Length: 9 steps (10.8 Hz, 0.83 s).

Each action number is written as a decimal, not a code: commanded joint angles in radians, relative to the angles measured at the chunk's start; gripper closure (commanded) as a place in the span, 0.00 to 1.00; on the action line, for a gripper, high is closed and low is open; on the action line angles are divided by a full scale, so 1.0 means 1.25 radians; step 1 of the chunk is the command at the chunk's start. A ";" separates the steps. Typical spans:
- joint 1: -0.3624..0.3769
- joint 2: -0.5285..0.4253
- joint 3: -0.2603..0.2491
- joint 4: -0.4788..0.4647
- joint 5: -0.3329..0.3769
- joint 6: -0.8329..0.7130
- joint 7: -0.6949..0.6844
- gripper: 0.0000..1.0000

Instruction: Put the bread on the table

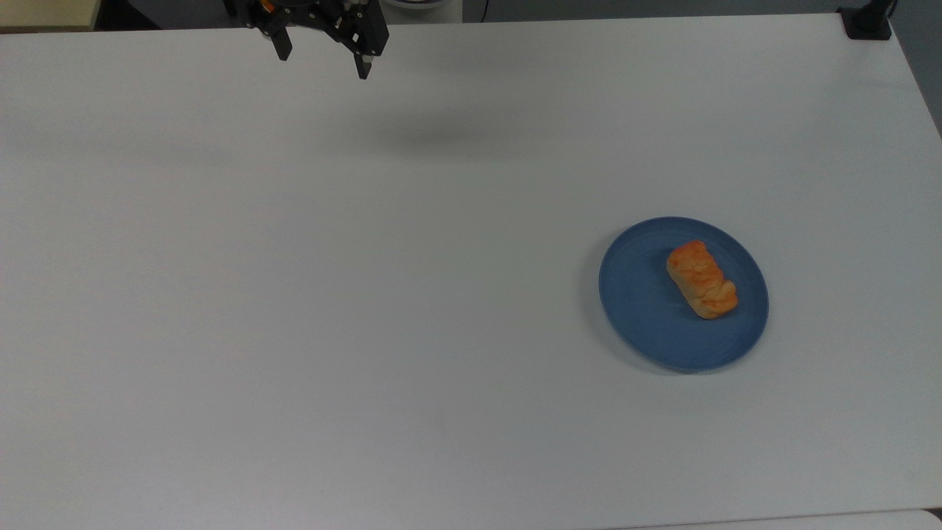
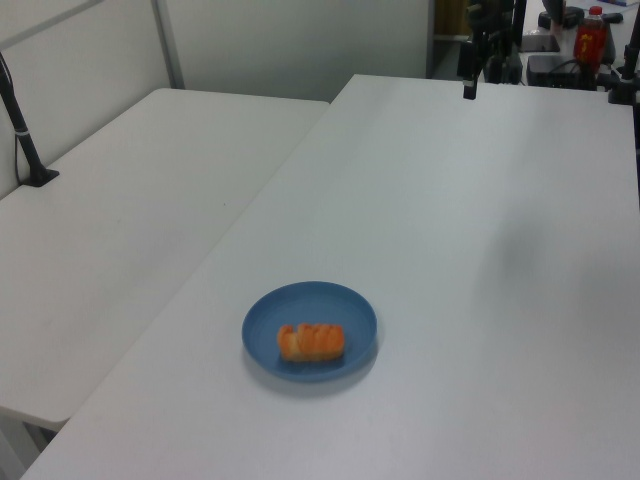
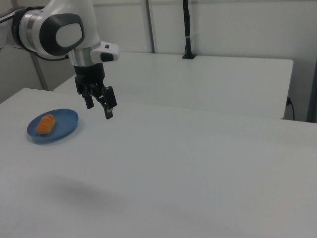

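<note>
In the top view the gripper [image 1: 322, 65] is cut off by the upper edge, so only its black fingers [image 1: 282, 50] and part of the body show. In the left view it is small and dark at the table's far end, and the red bottle [image 2: 590, 34] behind it carries a label too small to read. No writing can be made out anywhere.

The fingers stand wide apart, holding nothing and touching nothing; in the right view the gripper [image 3: 98, 110] hangs clear above the table [image 3: 198, 163], with a soft shadow on the surface below.

The bread [image 1: 701, 279] lies well apart from the fingers, on the blue plate [image 1: 640, 302], toward the top view's right and lower than the fingertips. In the right view the bread [image 3: 45, 124] and plate [image 3: 64, 121] sit to the fingers' left.
</note>
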<state>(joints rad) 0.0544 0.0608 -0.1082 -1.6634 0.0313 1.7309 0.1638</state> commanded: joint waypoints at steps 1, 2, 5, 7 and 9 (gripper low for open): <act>0.001 0.008 0.003 0.014 0.001 -0.020 -0.012 0.00; 0.001 0.008 0.004 0.014 0.001 -0.021 -0.012 0.00; -0.002 0.003 0.009 0.014 0.001 -0.020 -0.014 0.00; -0.001 -0.004 0.009 0.010 0.002 -0.015 -0.010 0.00; 0.001 -0.006 0.009 0.008 0.003 -0.013 -0.008 0.00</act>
<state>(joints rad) 0.0547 0.0646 -0.1017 -1.6545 0.0313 1.7309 0.1637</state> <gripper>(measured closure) 0.000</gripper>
